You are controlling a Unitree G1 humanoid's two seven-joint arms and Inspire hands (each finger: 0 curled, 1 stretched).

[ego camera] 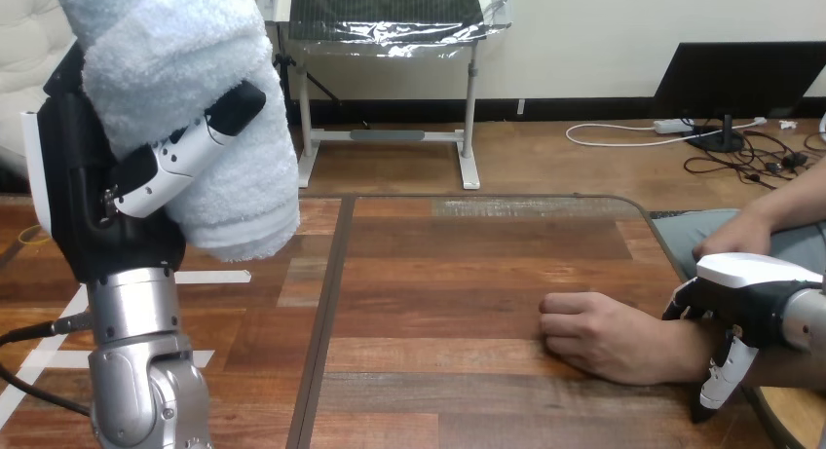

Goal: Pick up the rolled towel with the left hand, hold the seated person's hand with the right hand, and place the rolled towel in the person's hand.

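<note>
My left hand (93, 191) is raised high at the view's left, its thumb and fingers curled round a rolled light blue towel (185, 98) that stands nearly upright and leans a little left. The person's hand (599, 334) lies fisted on the wooden table (438, 264) at the right, knuckles pointing left. My right hand (745, 298) comes in from the right edge and sits over the person's wrist, fingers curled down around it. The person's other hand (737, 237) rests farther back, off the table's right edge.
A dark seam (326, 313) runs front to back through the tabletop left of centre. White tape strips (209, 277) mark the table near my left forearm. The table's far edge lies just past the middle of the view.
</note>
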